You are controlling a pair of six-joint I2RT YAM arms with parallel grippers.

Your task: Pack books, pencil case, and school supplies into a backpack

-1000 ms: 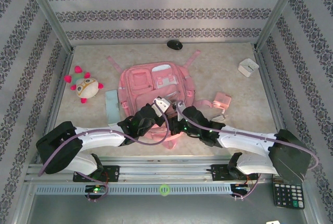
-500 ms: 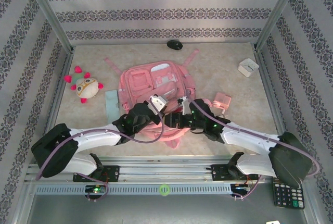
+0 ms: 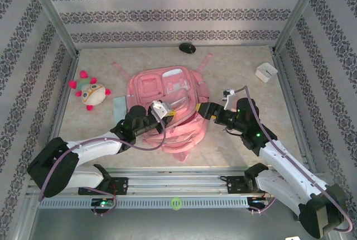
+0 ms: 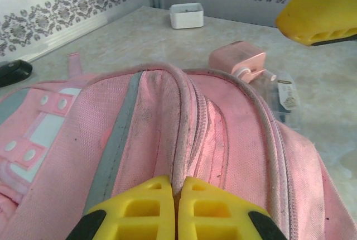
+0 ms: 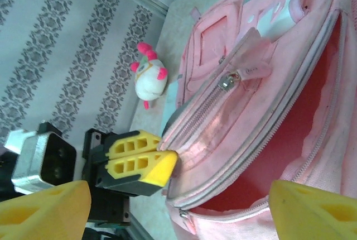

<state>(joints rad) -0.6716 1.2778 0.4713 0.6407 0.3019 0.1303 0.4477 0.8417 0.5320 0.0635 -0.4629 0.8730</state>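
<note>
The pink backpack lies flat in the middle of the table, its main compartment unzipped and gaping. My left gripper is shut on the backpack's zipper rim and holds it up. My right gripper stands open just right of the opening, with nothing between its fingers. The pale blue pencil case lies along the backpack's left side. A pink block and a silver-white item lie to the right of the backpack. The books are out of view.
A white square box sits at the back right. A plush toy lies at the left and a black mouse at the back wall. Metal frame rails border the table on all sides.
My right gripper has let go and opened, pulling back to the right of the backpack. My left gripper has barely moved, still pinching the rim.
</note>
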